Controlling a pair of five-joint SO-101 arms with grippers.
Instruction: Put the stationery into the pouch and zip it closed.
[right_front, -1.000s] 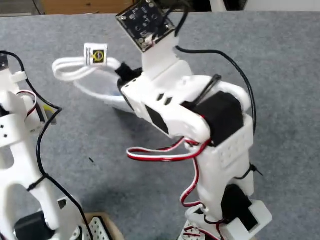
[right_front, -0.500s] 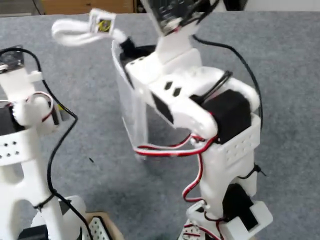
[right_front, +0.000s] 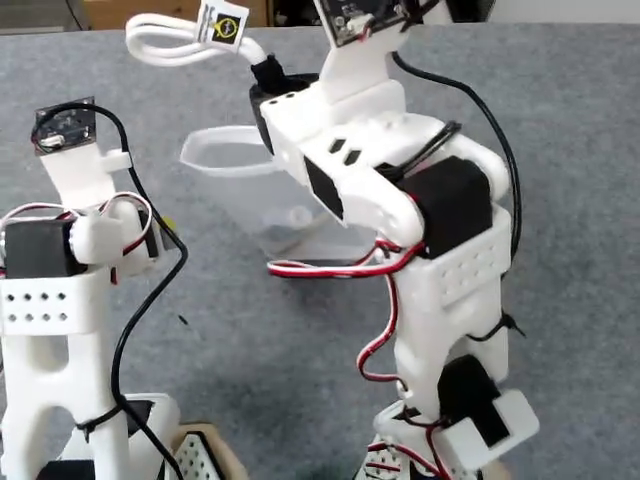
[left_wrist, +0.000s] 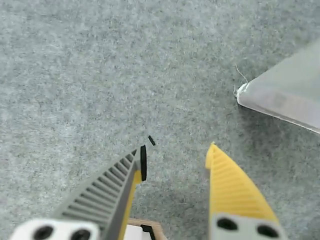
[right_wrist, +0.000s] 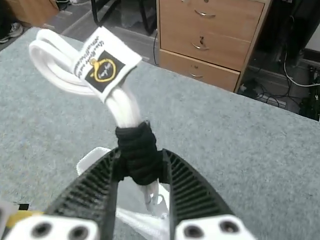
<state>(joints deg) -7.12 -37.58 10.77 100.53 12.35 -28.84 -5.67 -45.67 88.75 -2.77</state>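
Above table (right_front: 580, 120), R gripper (right_wrist: 140, 155) clamps black-wrapped white strap (right_wrist: 125, 112) of clear pouch (right_front: 235, 185); L gripper (left_wrist: 177, 150) gapes.

Grey felt table (right_front: 580, 120); wooden drawer unit (right_wrist: 210, 35) behind.

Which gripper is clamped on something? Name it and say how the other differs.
The right gripper, black-fingered, is shut on the black-wrapped neck of the white cord loop. The left gripper, yellow-and-grey, hangs open over grey felt.
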